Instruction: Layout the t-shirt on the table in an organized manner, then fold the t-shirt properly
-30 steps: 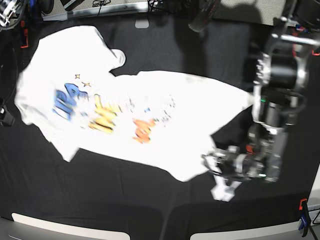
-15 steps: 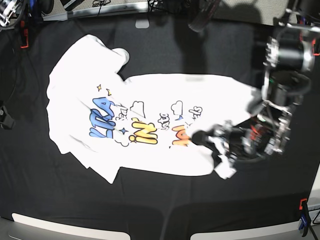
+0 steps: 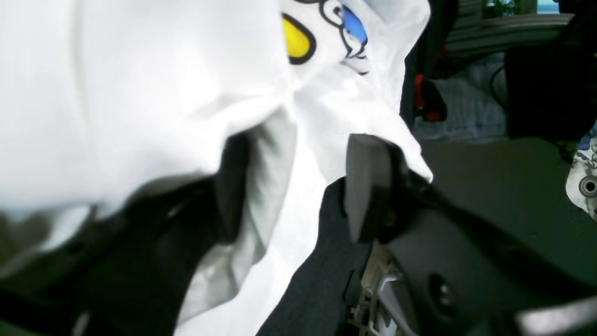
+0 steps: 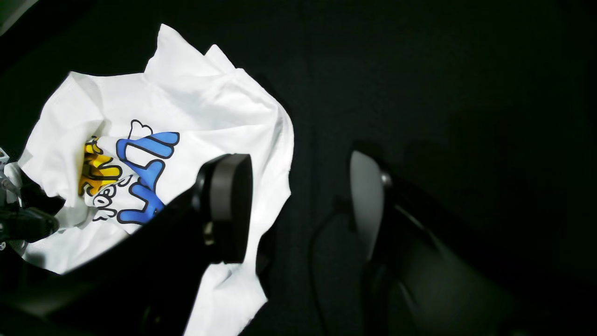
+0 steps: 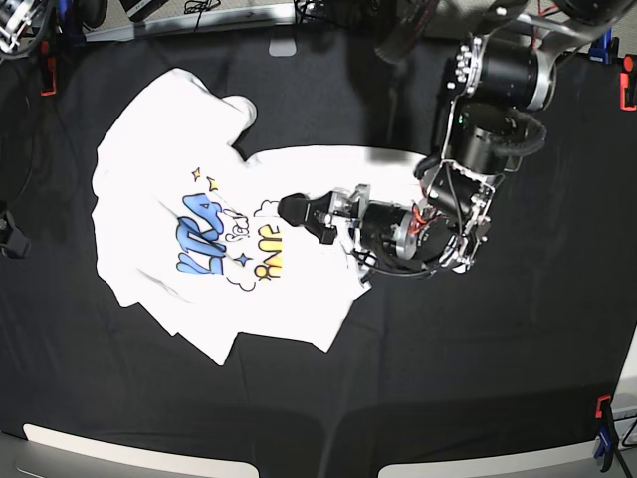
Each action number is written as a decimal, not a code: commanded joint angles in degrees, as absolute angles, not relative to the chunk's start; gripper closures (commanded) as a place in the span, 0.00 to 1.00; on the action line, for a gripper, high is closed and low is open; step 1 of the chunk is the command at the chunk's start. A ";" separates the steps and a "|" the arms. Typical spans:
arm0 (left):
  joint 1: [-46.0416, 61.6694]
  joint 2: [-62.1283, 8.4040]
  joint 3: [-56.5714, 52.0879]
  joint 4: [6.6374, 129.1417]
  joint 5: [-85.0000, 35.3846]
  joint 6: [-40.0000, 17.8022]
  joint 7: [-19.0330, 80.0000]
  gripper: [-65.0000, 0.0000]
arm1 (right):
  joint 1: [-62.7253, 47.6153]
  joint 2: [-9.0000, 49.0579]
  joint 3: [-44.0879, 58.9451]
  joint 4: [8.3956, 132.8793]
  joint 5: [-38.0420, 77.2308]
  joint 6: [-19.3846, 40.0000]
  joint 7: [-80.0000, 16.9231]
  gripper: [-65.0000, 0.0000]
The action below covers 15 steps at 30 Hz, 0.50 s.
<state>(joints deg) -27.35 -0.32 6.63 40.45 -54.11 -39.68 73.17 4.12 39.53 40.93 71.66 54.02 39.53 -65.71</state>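
The white t-shirt (image 5: 159, 159) lies on the black table (image 5: 478, 378), with its right part folded leftwards over the print, so only blue and yellow letters (image 5: 204, 234) show. My left gripper (image 5: 309, 213) hovers over the fold edge. In the left wrist view the left gripper (image 3: 303, 154) is open, with loose white cloth (image 3: 298, 196) draped between its fingers. My right gripper (image 4: 296, 163) is open over bare black cloth with nothing between its fingers, and the t-shirt (image 4: 196, 102) lies bunched to its left.
Red clamps (image 5: 47, 78) (image 5: 627, 95) grip the back edge of the table and another clamp (image 5: 602, 423) the front right corner. White panels (image 5: 100, 453) run along the front edge. The left arm's body (image 5: 493, 100) stands over the back right.
The left arm swept left and back, dragging the shirt's right side over the orange print. Its jaws, shut on cloth before, now stand apart.
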 commanded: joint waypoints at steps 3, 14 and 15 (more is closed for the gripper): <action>-30.68 -0.45 6.46 41.23 -58.57 -40.00 78.48 0.50 | 5.06 41.43 41.28 72.69 55.11 40.00 -64.93 0.50; -40.69 -6.66 6.46 41.25 -75.07 -38.76 80.00 0.50 | 5.06 41.43 41.28 72.69 55.09 40.00 -64.93 0.50; -41.04 -7.44 6.46 41.25 -75.37 -38.76 80.00 0.50 | 5.06 41.43 41.28 72.69 55.09 40.00 -64.93 0.50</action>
